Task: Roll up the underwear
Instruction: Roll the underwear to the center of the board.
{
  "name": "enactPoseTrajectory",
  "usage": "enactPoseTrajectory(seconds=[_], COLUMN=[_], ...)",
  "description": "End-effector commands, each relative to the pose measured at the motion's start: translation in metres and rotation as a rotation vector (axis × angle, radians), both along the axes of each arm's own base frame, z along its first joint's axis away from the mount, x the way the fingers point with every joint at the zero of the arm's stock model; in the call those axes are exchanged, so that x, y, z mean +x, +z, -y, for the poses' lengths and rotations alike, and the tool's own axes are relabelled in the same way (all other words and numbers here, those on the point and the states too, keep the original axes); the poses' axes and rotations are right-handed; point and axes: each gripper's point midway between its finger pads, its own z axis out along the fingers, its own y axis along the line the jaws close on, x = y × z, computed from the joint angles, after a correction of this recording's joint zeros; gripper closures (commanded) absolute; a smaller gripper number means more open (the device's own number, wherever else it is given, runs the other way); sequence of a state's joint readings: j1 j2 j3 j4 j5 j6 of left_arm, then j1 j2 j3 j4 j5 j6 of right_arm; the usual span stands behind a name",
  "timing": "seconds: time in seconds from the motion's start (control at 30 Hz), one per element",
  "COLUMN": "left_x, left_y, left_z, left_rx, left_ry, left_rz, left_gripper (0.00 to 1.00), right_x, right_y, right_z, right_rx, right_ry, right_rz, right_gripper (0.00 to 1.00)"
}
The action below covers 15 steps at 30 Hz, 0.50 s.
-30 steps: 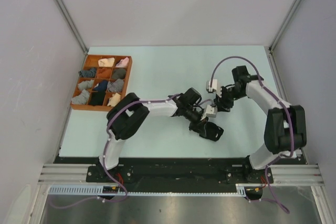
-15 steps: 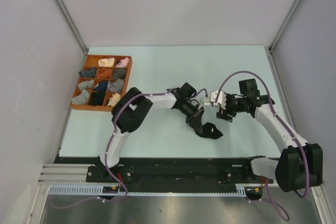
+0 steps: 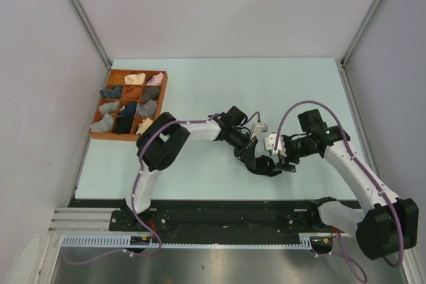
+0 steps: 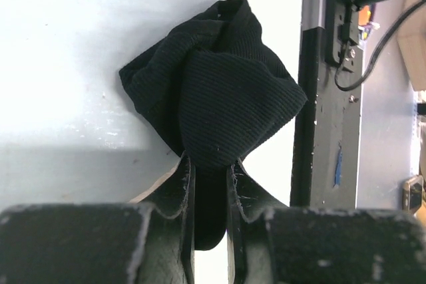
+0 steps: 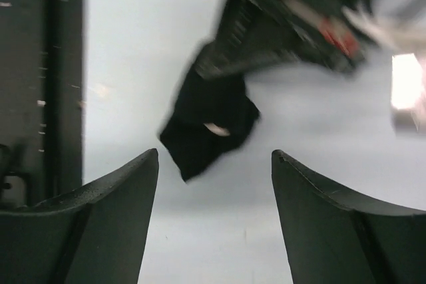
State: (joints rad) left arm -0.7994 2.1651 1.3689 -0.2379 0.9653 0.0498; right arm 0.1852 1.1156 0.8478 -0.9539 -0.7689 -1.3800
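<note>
The left arm is bent at the elbow and stretched rightwards low over the table (image 3: 200, 84). The left gripper (image 4: 210, 164) is clenched on the underwear (image 4: 213, 91), a fold of which is pinched between the narrow black fingers. The right arm is arched in from the right, and the right gripper (image 5: 213, 154) is held spread wide and empty, just beside the garment. The underwear is seen on the pale table near its front edge as a bunched, fine-ribbed black knit, with a small pale patch shown in the right wrist view. A wooden tray (image 3: 140, 71) of rolled bundles is set well apart at the left.
</note>
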Motion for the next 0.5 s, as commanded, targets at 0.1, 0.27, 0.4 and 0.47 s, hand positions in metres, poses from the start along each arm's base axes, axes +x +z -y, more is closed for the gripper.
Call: enactPoseTrajectory(seconds=[0.1,0.27,0.4,0.47], left_x=[-0.007,-0.012,-0.02,-0.025], left_y=[-0.037,-0.032,-0.023,-0.018], left_z=[-0.02,-0.016,-0.005,-0.002], left_rx=[0.239,0.245,0.24,0.245], left_ry=[0.08,0.079,0.039,0.008], left_rz=[0.079,0.126,0.189,0.233], left_gripper=[0.9,0.9,0.9,0.9], right_x=[-0.053,-0.072,-0.085,-0.075], right_y=[-0.019,-0.026,-0.034,-0.017], right_z=[-0.027,-0.016,-0.006,-0.007], right_rx=[-0.116,-0.167,-0.206,-0.173], right_ry=[0.219,0.241,0.252,0.193], right_rz=[-0.016,-0.065,-0.063,-0.018], right_gripper=[0.33,0.48,0.53,0.55])
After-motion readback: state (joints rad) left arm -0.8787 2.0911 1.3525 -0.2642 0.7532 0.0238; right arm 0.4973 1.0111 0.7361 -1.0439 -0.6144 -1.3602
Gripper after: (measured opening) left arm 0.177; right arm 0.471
